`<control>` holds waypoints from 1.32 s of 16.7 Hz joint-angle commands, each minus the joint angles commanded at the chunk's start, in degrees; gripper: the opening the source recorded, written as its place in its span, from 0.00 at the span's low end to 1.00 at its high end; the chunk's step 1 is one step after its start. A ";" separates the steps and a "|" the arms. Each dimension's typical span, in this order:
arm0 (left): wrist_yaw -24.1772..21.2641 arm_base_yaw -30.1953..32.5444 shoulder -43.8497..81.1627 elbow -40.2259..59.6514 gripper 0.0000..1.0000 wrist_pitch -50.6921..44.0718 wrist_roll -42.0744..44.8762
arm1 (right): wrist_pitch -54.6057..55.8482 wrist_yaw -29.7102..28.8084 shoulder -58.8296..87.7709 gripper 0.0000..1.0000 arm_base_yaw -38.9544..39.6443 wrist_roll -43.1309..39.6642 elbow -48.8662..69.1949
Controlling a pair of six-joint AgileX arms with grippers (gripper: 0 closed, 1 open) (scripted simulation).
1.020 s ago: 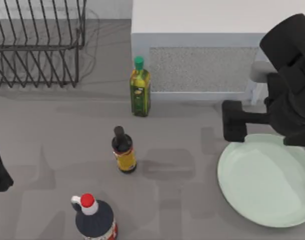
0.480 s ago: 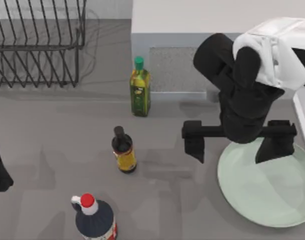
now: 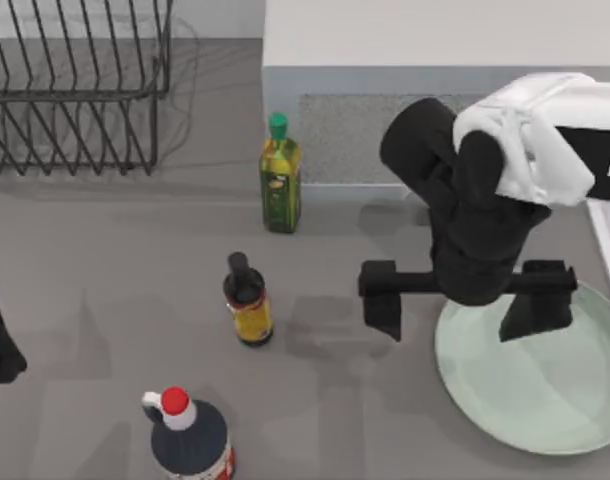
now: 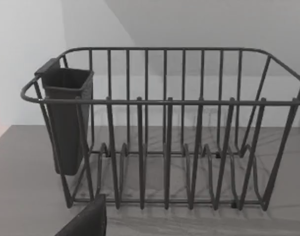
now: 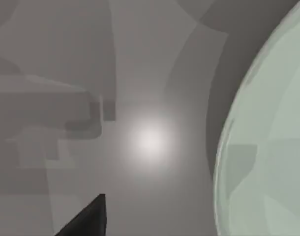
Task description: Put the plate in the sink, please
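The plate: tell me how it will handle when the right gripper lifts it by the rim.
The plate looks rigid, so it should keep its shape. Wide, shallow and smooth, it may tilt or slip if held at one edge by the open right gripper. Lying flat, it won't roll.

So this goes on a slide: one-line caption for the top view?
Right arm's open tool straddles the far-left rim of the green plate, sink behind.
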State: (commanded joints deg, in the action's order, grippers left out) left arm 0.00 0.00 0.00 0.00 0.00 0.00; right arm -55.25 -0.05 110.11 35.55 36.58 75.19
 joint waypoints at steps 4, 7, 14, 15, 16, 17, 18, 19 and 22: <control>0.00 0.00 0.00 0.00 1.00 0.00 0.00 | 11.10 -0.03 4.45 1.00 0.19 0.16 -5.59; 0.00 0.00 0.00 0.00 1.00 0.00 0.00 | 14.73 -0.05 6.49 1.00 0.30 0.25 -8.04; 0.00 0.00 0.00 0.00 1.00 0.00 0.00 | 14.80 -0.05 6.54 0.77 0.30 0.25 -8.09; 0.00 0.00 0.00 0.00 1.00 0.00 0.00 | 14.80 -0.05 6.54 0.70 0.30 0.25 -8.09; 0.00 0.00 0.00 0.00 1.00 0.00 0.00 | 14.80 -0.05 6.54 0.62 0.30 0.25 -8.09; 0.00 0.00 0.00 0.00 1.00 0.00 0.00 | 14.80 -0.05 6.54 0.55 0.30 0.25 -8.09; 0.00 0.00 0.00 0.00 1.00 0.00 0.00 | 14.80 -0.05 6.54 0.47 0.30 0.25 -8.09; 0.00 0.00 0.00 0.00 1.00 0.00 0.00 | 14.80 -0.05 6.54 0.40 0.30 0.25 -8.09; 0.00 0.00 0.00 0.00 1.00 0.00 0.00 | 14.80 -0.05 6.54 0.17 0.30 0.25 -8.09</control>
State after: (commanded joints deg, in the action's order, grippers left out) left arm 0.00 0.00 0.00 0.00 0.00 0.00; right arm -40.45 -0.10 116.65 35.85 36.83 67.10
